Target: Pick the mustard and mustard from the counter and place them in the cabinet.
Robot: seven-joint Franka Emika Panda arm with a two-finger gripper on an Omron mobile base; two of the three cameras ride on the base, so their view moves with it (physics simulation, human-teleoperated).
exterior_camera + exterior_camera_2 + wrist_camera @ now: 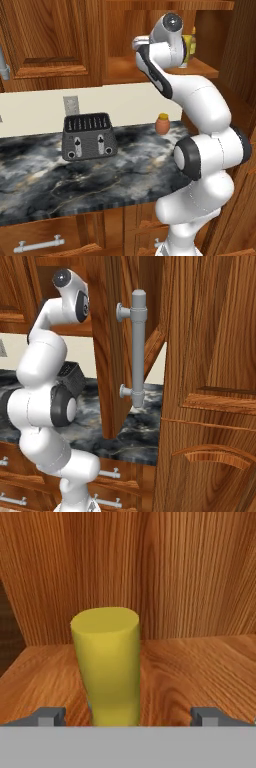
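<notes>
A yellow mustard bottle (pixel 106 662) stands upright on the wooden floor of the cabinet (pixel 190 662), close in front of the hand. My gripper (pixel 128 716) is open. Its two fingertips (pixel 50 716) stand wide to either side of the bottle's base, with a gap on each side. In the left base view the arm reaches up into the open cabinet (pixel 125 75), and a bit of the yellow mustard (pixel 189 46) shows behind the hand. The cabinet's back and side walls rise right behind the bottle.
On the marble counter (pixel 60 185) stand a dark toaster (pixel 90 136) and a squat orange jar (pixel 162 124). An open wooden door with a long grey handle (pixel 138 348) hangs just right of the arm. A tall wooden panel (pixel 210 381) flanks it.
</notes>
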